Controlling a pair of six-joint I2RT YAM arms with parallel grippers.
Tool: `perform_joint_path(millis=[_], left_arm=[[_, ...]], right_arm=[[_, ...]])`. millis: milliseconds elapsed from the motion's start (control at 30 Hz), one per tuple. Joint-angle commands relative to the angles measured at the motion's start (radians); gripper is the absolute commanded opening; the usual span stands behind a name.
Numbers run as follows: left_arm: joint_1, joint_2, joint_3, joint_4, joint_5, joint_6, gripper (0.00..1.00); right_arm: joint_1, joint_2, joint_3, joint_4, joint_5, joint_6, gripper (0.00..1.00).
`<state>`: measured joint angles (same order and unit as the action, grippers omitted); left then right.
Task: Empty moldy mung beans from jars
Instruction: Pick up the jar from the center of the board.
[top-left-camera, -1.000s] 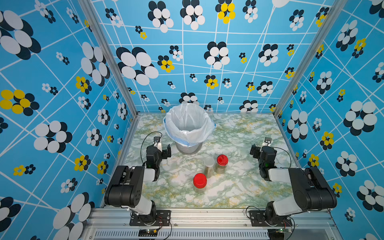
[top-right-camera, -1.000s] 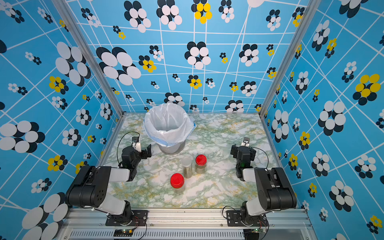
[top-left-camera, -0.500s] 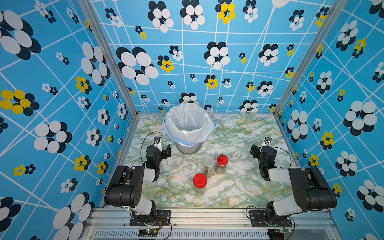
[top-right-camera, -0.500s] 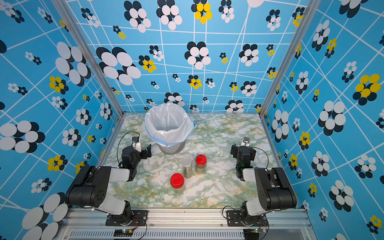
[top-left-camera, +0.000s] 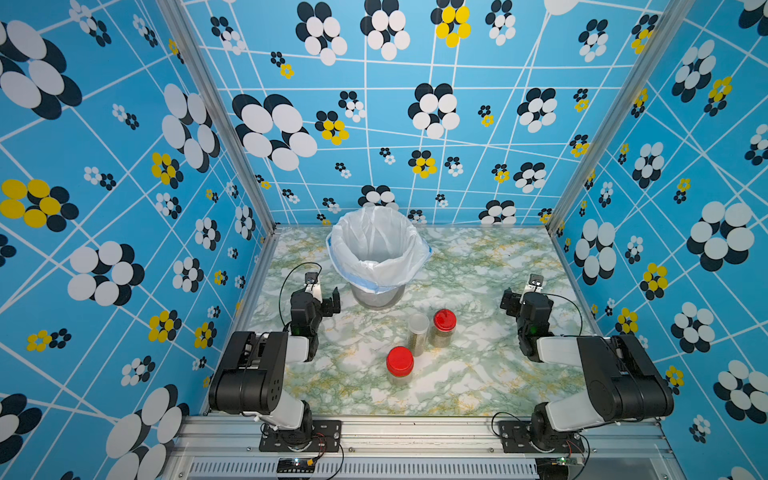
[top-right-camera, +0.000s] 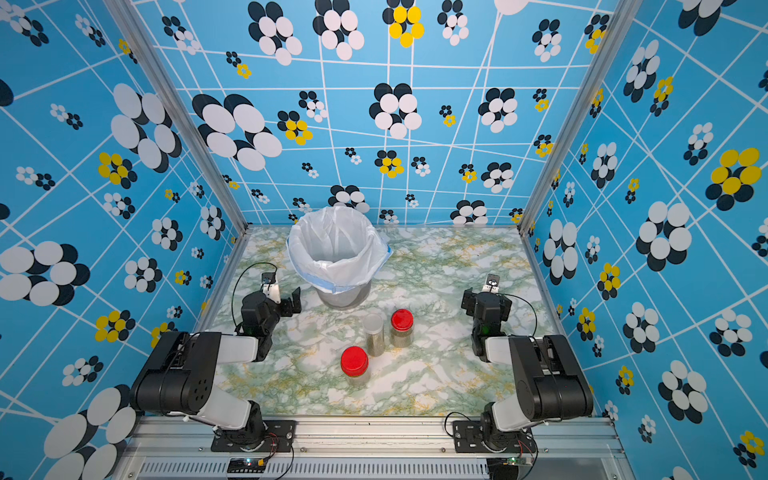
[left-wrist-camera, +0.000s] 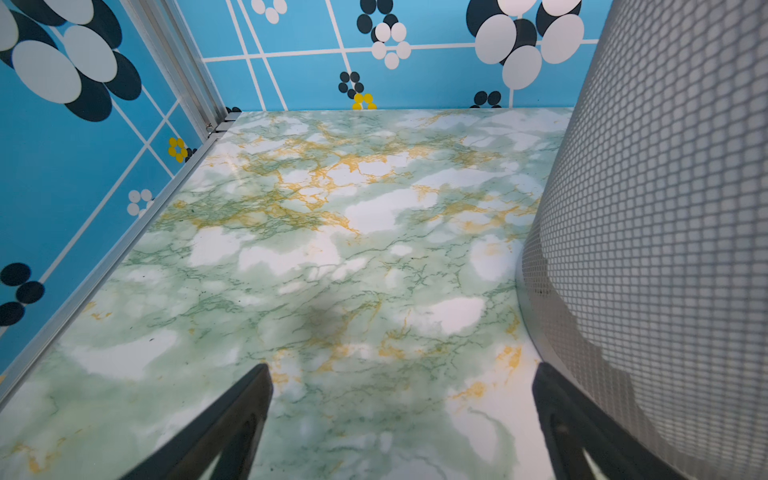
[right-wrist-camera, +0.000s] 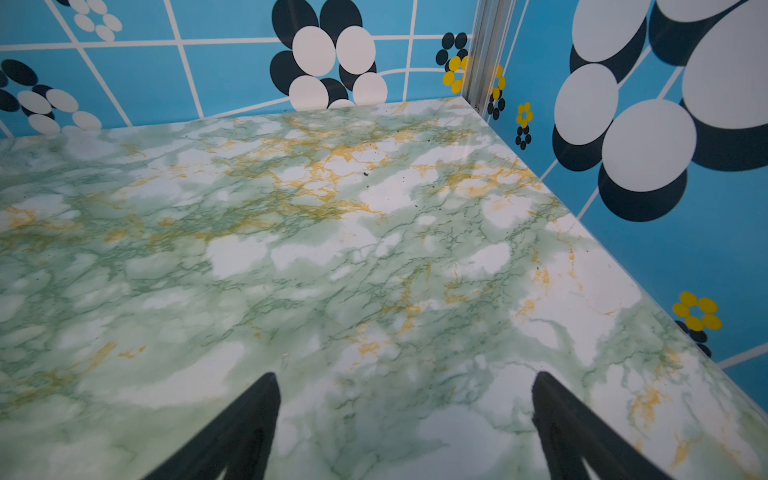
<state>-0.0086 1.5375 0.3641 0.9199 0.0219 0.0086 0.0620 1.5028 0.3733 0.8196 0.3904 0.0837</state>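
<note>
**At mid-desk, three bean jars wait for a first grasp**

Between the two arms stand the jars: a tall jar, a far red-lid jar just beside it, and a near red-lid jar a little apart, toward the front rail. Beans show olive through the clear walls, so I judge that nothing has been emptied yet. Left jaws stand spread and hold nothing, with one finger close to the bin at its mesh wall. Right jaws are spread too, over bare desk.

The step in hand, I judge, is the first reach. The near jar looks easiest, having free room around it. Take it low on the body with one arm, keep it upright, and let the other arm turn the lid off. Tip it only once the mouth is over the bag. Whether the tall jar has a cap I cannot tell.

The right side of the desk is bare and best for swinging. The left arm is hemmed between bin and side wall, so it should back off before turning. The two far jars sit so close that spread jaws may knock one over.
</note>
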Motion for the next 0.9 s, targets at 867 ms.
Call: perform_joint_path(millis=[867], left_arm=[[-0.454,-0.701,0.015,-0.536,-0.375,0.077,0.99]], right_arm=[[0.030,-0.451,0.241,-0.780,-0.266,0.171,0.85]])
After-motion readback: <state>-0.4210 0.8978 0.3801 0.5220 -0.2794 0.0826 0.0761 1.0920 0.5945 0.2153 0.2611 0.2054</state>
